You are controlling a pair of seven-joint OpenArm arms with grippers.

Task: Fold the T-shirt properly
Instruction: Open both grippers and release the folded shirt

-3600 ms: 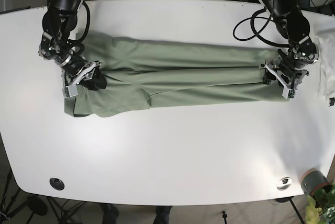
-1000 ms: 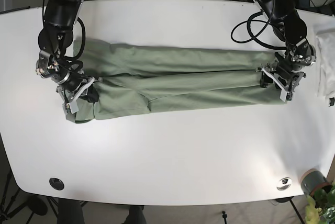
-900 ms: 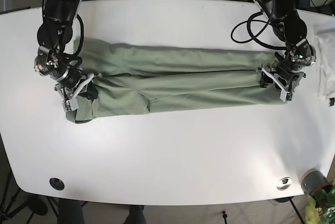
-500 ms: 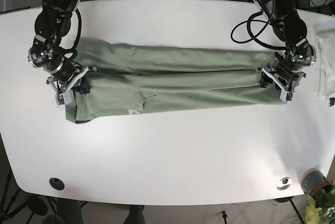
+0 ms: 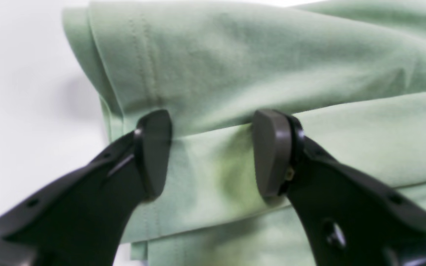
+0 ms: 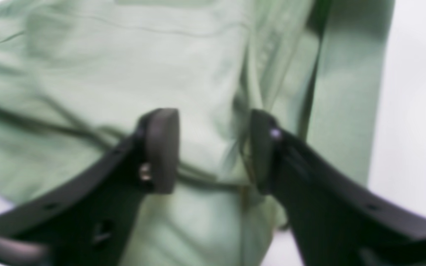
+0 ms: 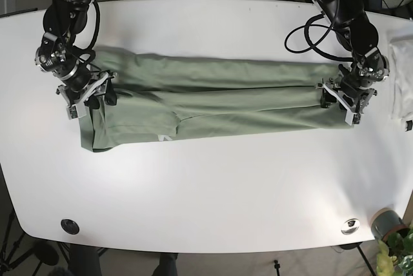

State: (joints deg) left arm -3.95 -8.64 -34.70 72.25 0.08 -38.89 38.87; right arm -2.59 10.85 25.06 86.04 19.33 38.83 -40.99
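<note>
One lengthwise fold is in: the T-shirt lies as a long band across the desk. Left pincer and right pincer are partly open over its ends, gripping nothing. Crosswise folds probably remain.

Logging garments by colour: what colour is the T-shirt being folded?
The T-shirt is plain light sage green, clearest in the base view.

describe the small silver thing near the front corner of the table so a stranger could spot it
Start at the white table and follow its near edge toward the right arm's side, past the green T-shirt. The silver disc sits there, beside a grey cup. It is shiny metal, unlike the dark disc at the opposite corner.
</note>
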